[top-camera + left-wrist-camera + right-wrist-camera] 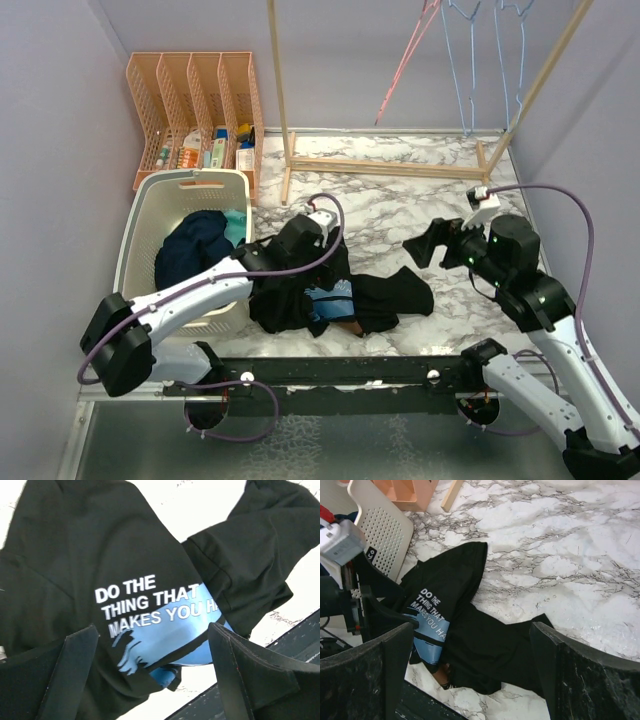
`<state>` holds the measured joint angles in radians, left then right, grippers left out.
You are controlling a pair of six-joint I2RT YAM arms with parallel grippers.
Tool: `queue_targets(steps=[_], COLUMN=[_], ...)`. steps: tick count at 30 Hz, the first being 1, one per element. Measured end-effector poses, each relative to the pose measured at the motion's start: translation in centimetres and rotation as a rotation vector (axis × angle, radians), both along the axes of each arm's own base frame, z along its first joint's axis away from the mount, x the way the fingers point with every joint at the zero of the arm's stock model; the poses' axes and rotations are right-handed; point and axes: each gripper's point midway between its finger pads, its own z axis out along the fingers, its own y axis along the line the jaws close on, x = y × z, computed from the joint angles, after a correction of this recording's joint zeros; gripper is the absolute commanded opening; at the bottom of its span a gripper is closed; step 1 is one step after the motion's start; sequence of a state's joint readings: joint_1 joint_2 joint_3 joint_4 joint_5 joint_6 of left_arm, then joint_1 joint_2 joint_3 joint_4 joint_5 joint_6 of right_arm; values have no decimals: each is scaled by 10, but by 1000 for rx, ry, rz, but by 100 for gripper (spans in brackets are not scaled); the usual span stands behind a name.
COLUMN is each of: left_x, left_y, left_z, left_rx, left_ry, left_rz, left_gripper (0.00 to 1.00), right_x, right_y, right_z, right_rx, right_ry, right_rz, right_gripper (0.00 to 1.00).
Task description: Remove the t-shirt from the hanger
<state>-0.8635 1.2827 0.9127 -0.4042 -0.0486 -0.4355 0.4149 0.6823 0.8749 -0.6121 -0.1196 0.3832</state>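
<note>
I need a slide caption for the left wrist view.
Open left gripper above a crumpled black t-shirt printed "DO THE THING THAT", lying on the marble table.

laundry basket (137,225), orange organizer (190,95), marble table (400,200)

Open marble (400,210) right of the t-shirt (405,290) — laundry basket (190,178) just beside its left, rack frame (390,166) behind

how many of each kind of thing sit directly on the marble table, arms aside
black t-shirt: 1
laundry basket: 1
orange file rack: 1
wooden clothes rail: 1
total: 4
</note>
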Motion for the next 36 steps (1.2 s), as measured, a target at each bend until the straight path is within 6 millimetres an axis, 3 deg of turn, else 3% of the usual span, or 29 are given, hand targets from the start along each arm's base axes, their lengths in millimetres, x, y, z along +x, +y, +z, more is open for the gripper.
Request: queue_targets(steps=[6,14,19,21,27,31,33,36], left_x=[-18,-16,-15,-15,-21,-25,-27,-28], left_y=[-18,-35,-33,-33,-30,-35,-33,-26], left_z=[-29,-54,-75,-82,-99,-100,-95,-82], left_rx=[97,252,307,315,300,244,213,175], left_ry=[10,-37,-23,-14,1,6,9,11], left_rz=[3,46,57,59,57,37,29,23], left_gripper=[99,99,99,94,64,29,2,0], right_x=[-7,-2,-2,-2,-3,-3,-3,-3], right_y=[-3,-3,-3,-3,-4,-4,-4,-4], right_z=[-16,-31,-32,-32,-30,-30,-30,-30], right_rx=[15,-4,-5,-4,0,0,0,-1], right_ry=[34,85,86,85,77,78,78,80], right_rz=[-17,-35,-36,-36,-37,-37,-38,-40], right_gripper=[100,100,100,100,100,100,100,100])
